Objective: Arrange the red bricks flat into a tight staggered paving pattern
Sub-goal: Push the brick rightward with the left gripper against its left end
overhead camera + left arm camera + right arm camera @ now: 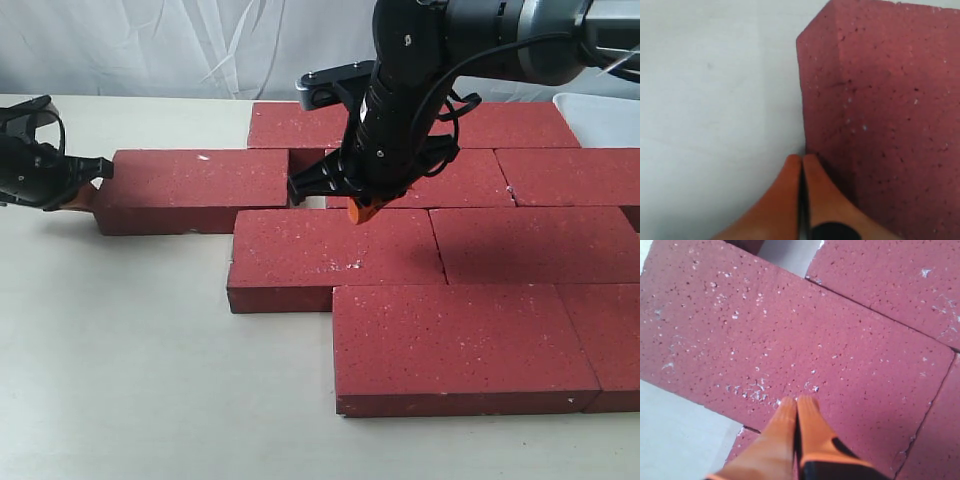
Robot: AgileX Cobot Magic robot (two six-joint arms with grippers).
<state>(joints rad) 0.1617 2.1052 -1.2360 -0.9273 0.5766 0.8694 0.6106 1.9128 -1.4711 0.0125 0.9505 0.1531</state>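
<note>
Left claw (84,190) is pinched shut and empty, tips on the loose brick's (195,182) left end. The brick lies flat on the surface (120,350), long axis aimed at the pack (430,250), with a small gap to close. Right claw (362,210), also shut and empty, is at that gap.

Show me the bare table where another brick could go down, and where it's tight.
Widest bare table: front left, bordered by the left brick and the front-row brick. A smaller strip lies behind the left brick. The right is crowded: bricks packed edge to edge.
</note>
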